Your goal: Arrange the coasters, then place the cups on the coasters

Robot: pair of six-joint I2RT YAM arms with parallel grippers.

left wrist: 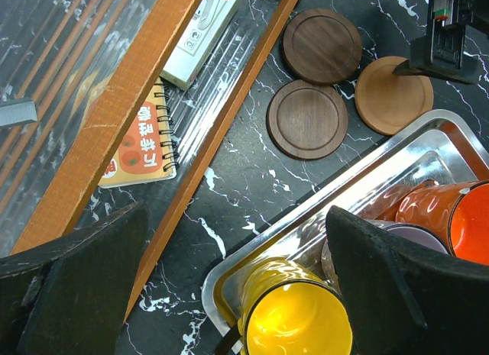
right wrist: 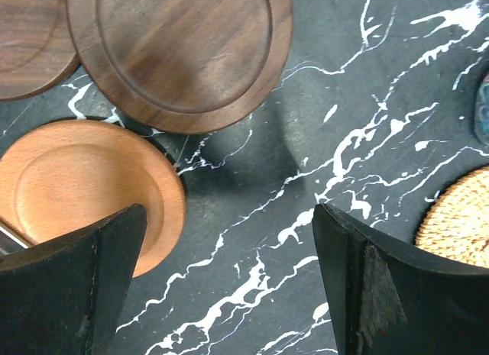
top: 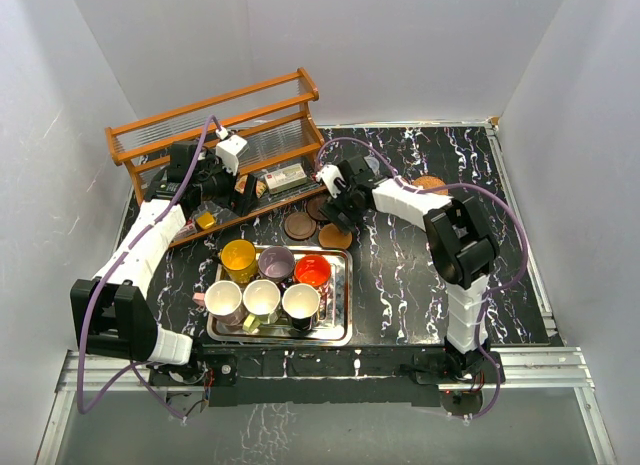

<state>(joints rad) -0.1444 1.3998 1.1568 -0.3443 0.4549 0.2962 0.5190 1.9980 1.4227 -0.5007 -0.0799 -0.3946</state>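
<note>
Six cups stand in a steel tray: yellow, mauve, red-orange, and three white-lined ones in the front row. Two dark brown coasters and an orange-brown coaster lie behind the tray. A woven coaster lies further right. My right gripper hangs open over bare table, its left finger above the orange-brown coaster's edge. My left gripper is open above the rack's front rail, behind the yellow cup, holding nothing.
A wooden rack stands at the back left, with an orange notebook and a white box on its lower shelf. A small yellow item lies by the rack's front rail. White walls enclose the table.
</note>
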